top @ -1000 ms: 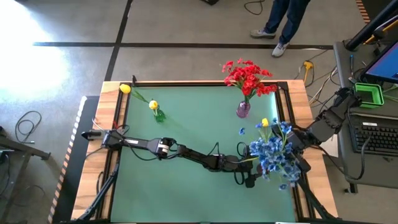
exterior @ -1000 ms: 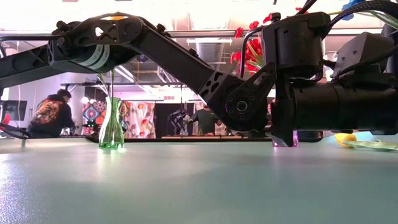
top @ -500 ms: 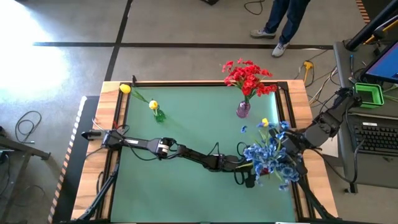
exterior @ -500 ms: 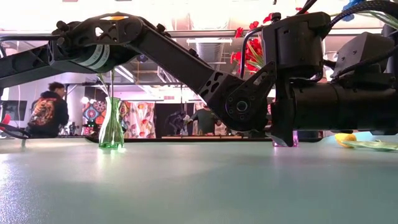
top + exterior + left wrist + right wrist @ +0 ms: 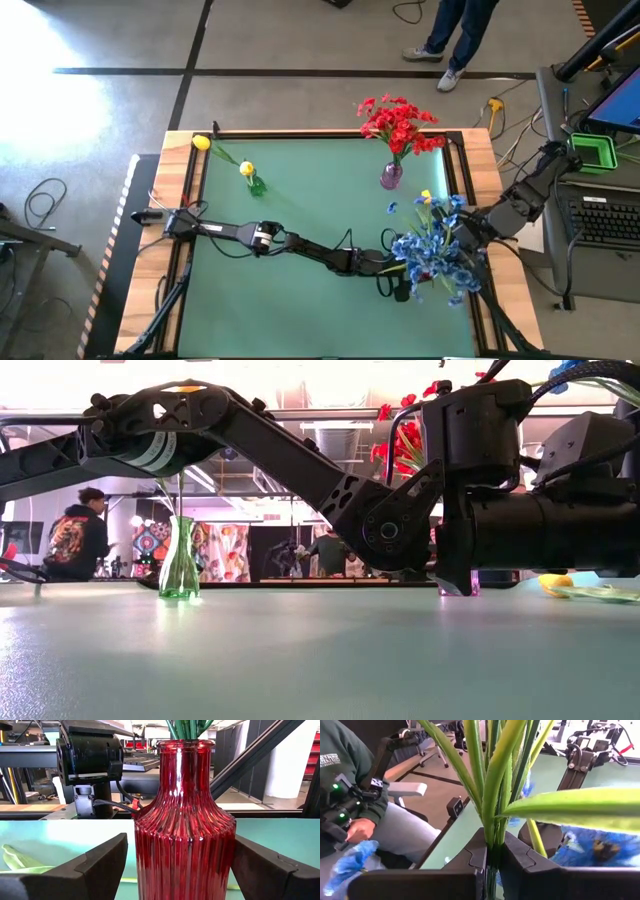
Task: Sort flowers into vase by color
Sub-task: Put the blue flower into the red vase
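Two arms meet at the right side of the green table (image 5: 300,200). The left gripper (image 5: 175,865) stands with one finger on each side of a red ribbed vase (image 5: 184,820); the fingers are close to the glass, but a thin gap shows on the left side, so I judge it open and only bracing or about to hold the vase steady. Green stems already stick out of the neck of this vase. The right gripper (image 5: 492,855) is closed on a bunch of green stems (image 5: 495,780), and from above the blue flowers (image 5: 435,255) of this bunch hang just over the left gripper, near the right edge of the table. It seems the bunch is held upright so the stems can go down into the neck, while the other arm keeps the vase from tipping.

Farther back, the red flowers (image 5: 398,125) stand in a purple vase (image 5: 391,177). One yellow flower (image 5: 246,169) stands in a small green vase (image 5: 256,185) at the back left, another yellow flower (image 5: 201,143) is near the corner, and one more (image 5: 426,197) lies beside the blue bunch, so yellow is probably not finished.
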Controlling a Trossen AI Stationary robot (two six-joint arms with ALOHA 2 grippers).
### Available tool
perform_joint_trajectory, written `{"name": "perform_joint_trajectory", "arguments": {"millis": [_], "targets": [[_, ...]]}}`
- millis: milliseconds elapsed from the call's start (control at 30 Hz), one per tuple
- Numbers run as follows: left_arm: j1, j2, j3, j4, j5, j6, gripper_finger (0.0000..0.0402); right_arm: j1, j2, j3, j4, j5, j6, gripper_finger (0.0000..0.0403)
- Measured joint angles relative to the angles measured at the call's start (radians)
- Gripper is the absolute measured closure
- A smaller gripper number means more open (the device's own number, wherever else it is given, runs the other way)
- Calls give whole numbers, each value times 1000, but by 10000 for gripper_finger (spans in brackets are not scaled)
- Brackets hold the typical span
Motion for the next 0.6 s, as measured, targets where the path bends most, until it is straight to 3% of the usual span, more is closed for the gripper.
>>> {"name": "perform_joint_trajectory", "arguments": {"millis": [600], "targets": [[0,0,0,0,0,11,93,0,-1,-43,18,1,-2,380]]}}
